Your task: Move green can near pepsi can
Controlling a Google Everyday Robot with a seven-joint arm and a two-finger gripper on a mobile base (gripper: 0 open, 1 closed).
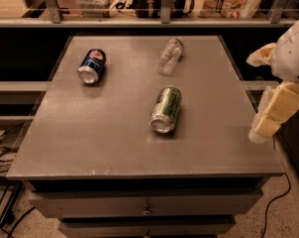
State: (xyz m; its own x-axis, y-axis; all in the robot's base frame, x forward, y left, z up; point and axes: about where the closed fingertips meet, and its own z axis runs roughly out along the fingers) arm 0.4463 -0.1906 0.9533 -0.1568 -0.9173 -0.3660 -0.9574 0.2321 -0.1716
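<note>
In my 1 camera view, the green can (166, 109) lies on its side mid-frame on the grey table (90, 148), well apart from the pepsi can (92, 66) at upper left. The gripper (262, 128) hangs at the right edge, and it is open. A glancing touch would probably roll the can sideways.

Glossy metal green can (166, 109), matt table (90, 133); smooth plastic gripper (262, 128) beside it.

Bare tabletop (90, 133) between green can (166, 109) and pepsi can (92, 66); bottle (170, 56) lying farther back; gripper (262, 129) beyond right edge.
</note>
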